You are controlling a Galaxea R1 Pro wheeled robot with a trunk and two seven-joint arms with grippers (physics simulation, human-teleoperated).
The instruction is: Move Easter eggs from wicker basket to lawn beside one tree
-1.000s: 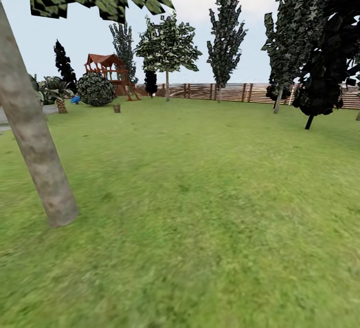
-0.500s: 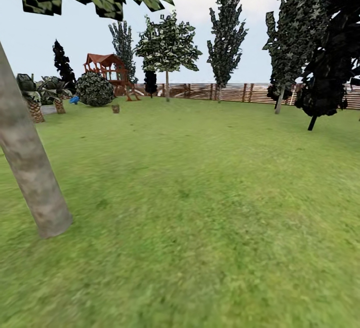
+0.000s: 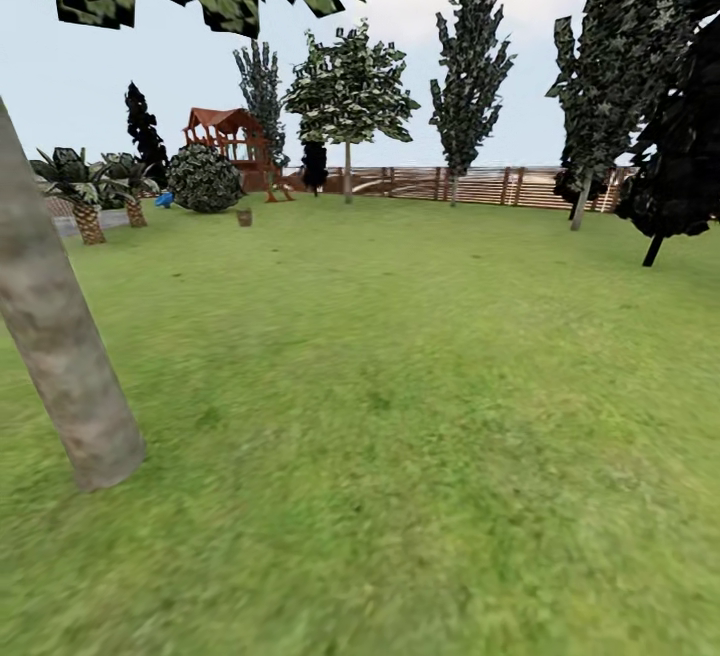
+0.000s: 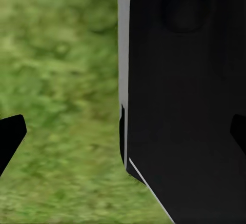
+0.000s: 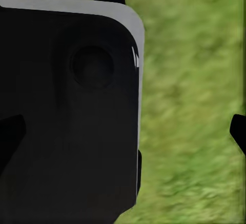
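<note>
Evidently the robot is on its way across the wide mottled green lawn (image 3: 400, 386), with the thick pale grey-brown trunk of a tall tree (image 3: 60, 356) rising at the left edge of the head view and its blocky green leaves overhanging the upper left. Far off, in the upper left of the frame, a small brown object (image 3: 243, 218) stands on the grass in front of a round dark bush (image 3: 204, 179) and a red-roofed wooden playset (image 3: 232, 141); it may be the wicker basket, though it is too small to tell, and no eggs can be made out. A brown horizontal-slat wooden fence (image 3: 470, 186) closes the garden along the upper middle, with a large all-black tree (image 3: 690, 151) at the upper right. In each wrist view a large black body with a pale edge sits before blurred grass, with the dark fingertips of the left pincer (image 4: 123, 134) and the right pincer (image 5: 123, 134) at opposite edges, so both stand apart and hold nothing. The risk I judge from here is mostly navigational (the trunk is close on the left): a careless turn could clip it, or the drive could head for the wrong distant object.
</note>
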